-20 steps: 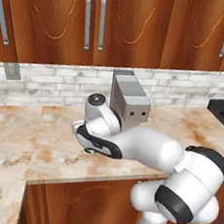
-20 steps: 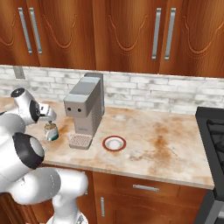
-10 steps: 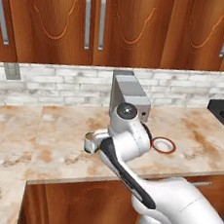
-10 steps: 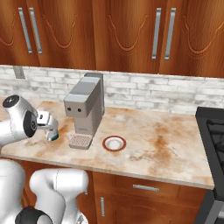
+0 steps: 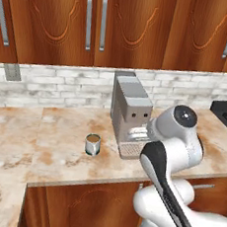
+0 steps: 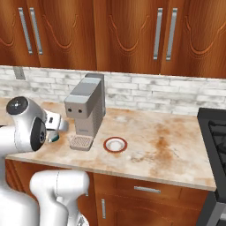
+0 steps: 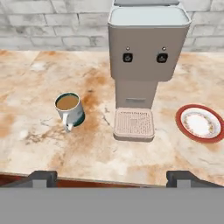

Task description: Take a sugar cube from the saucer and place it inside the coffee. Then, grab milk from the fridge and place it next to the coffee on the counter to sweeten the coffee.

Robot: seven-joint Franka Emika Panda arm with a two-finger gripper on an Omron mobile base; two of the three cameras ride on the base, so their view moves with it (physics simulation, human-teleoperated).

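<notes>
A simulated kitchen scene with a beige and tan marbled worktop [image 7: 39,144] running under reddish-brown wall cupboards, with a pale brick backsplash behind it.

One mug of coffee [image 7: 70,108] stands upright on the worktop. It is teal-grey outside, dark green inside, and holds brown liquid. In the hand view its handle points toward the camera. The same mug [image 5: 93,144] appears in the left base view, standing alone to the left of the coffee machine and apart from it.

One grey boxy coffee machine [image 7: 148,48] stands against the backsplash, with two small dark buttons on its front and a ribbed drip tray at its foot. It is also seen in the left base view [image 5: 130,107] and the right base view [image 6: 86,105].

One saucer [image 7: 201,123], white with a reddish-brown rim, lies flat on the worktop to the right of the machine, near its drip tray but not touching it. In the right base view the saucer [image 6: 115,144] looks bare in the middle; no sugar cube can be made out on it.

The jaws [image 7: 112,178] stand wide apart at the bottom of the hand view, with two dark fingertips [image 7: 43,178] far from each other and nothing between them. They hang in front of the worktop edge, facing the machine.

The white arm is folded in front of the lower cabinets in both base views. A dark stove edge [image 6: 215,132] sits at the far right.
</notes>
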